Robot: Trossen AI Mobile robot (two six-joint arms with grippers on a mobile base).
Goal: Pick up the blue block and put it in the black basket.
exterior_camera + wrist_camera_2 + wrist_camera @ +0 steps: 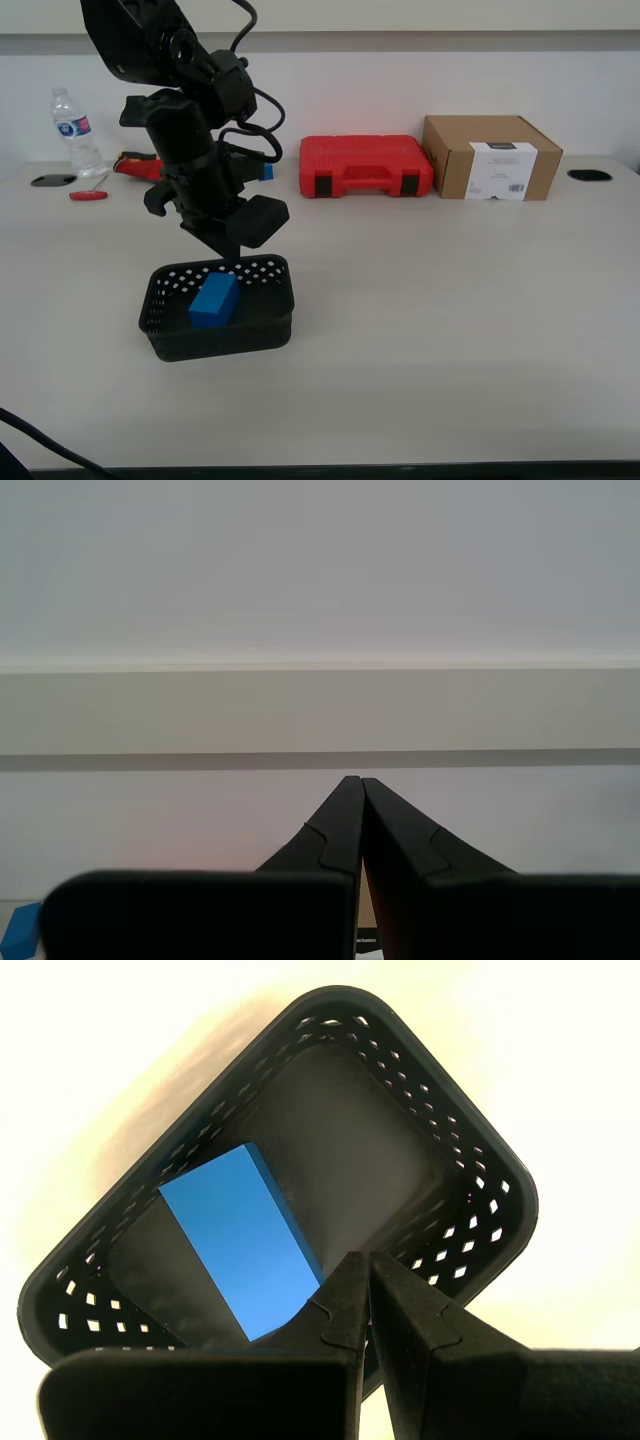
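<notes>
A red tool case (365, 166), cardboard box (491, 157) and water bottle (74, 131) stand well behind on the counter (450, 320). The matte blue block (213, 299) lies inside the black basket (262, 331). My first claw (365, 1262) hangs above it pressed together and empty; my second claw (355, 785) is also pressed together, facing a wall.

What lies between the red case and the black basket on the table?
Only bare tabletop separates the red case from the black basket; the exterior view shows this. The blue block sits inside the basket.
</notes>
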